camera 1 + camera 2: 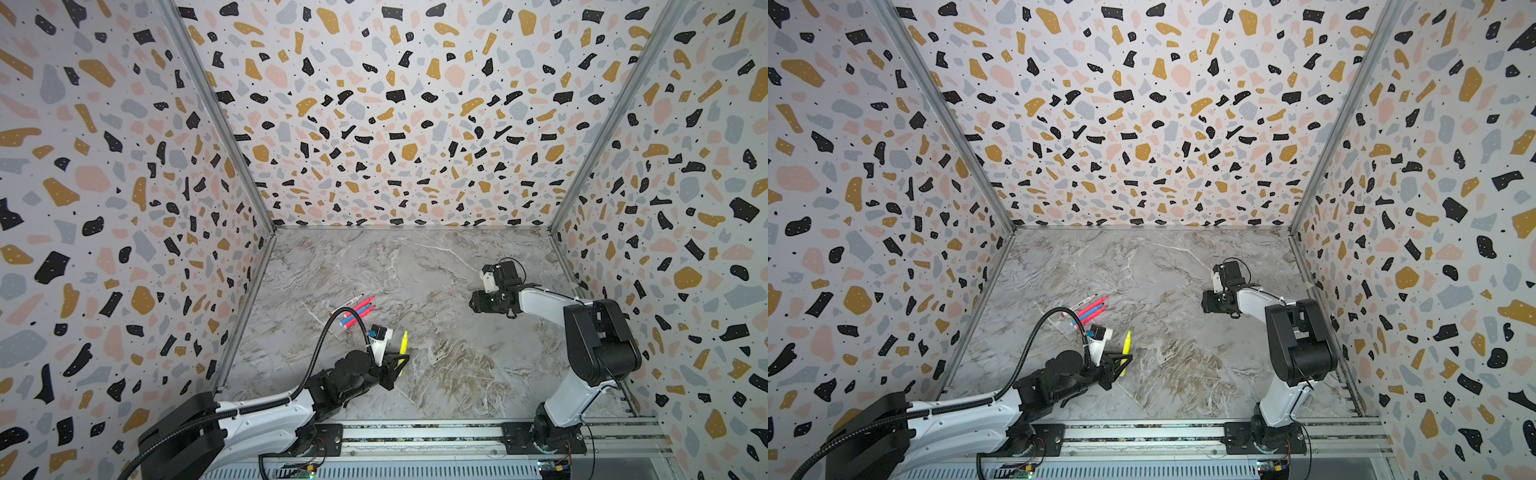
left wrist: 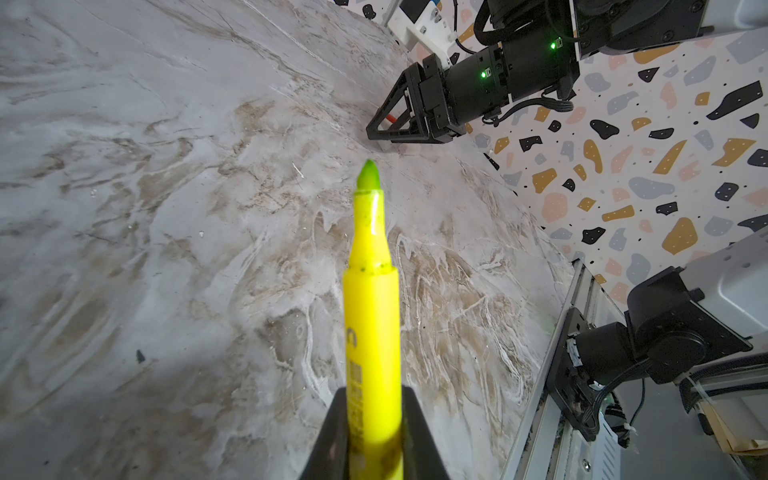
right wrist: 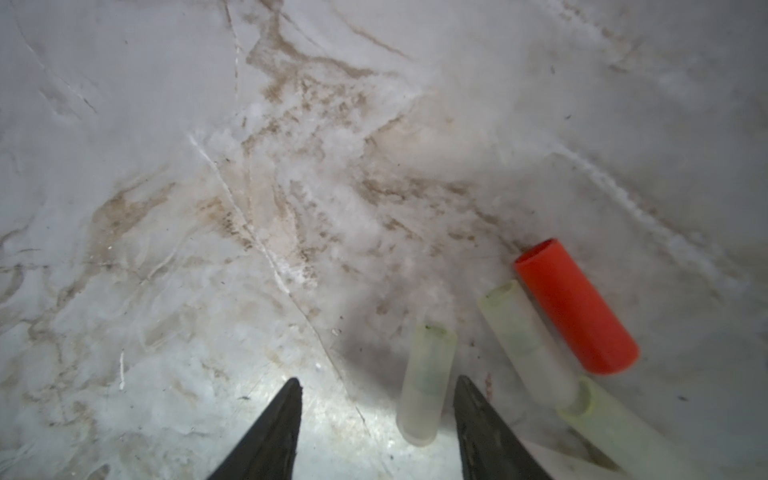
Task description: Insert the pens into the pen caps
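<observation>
My left gripper point(image 2: 374, 390) is shut on the barrel of the yellow pen point(image 2: 371, 291), whose bare greenish tip points at the right arm. In both top views this pen point(image 1: 403, 343) point(image 1: 1126, 345) sticks up from the left gripper point(image 1: 397, 365) at front left. The other pens point(image 1: 357, 311) point(image 1: 1090, 311), white, pink-red and blue, lie bunched behind it. My right gripper point(image 3: 378, 380) point(image 1: 476, 301) is open and low over the pen caps. A translucent cap point(image 3: 426, 382) lies between its jaws, close to one finger. Two more translucent caps point(image 3: 519, 332) point(image 3: 615, 424) and a red cap point(image 3: 575, 305) lie beside it.
Terrazzo-patterned walls point(image 1: 124, 249) close in the marble table point(image 1: 415, 270) on three sides. A metal rail point(image 1: 415, 432) carrying both arm bases runs along the front edge. The left arm's black cable point(image 1: 328, 328) loops up over the bunched pens.
</observation>
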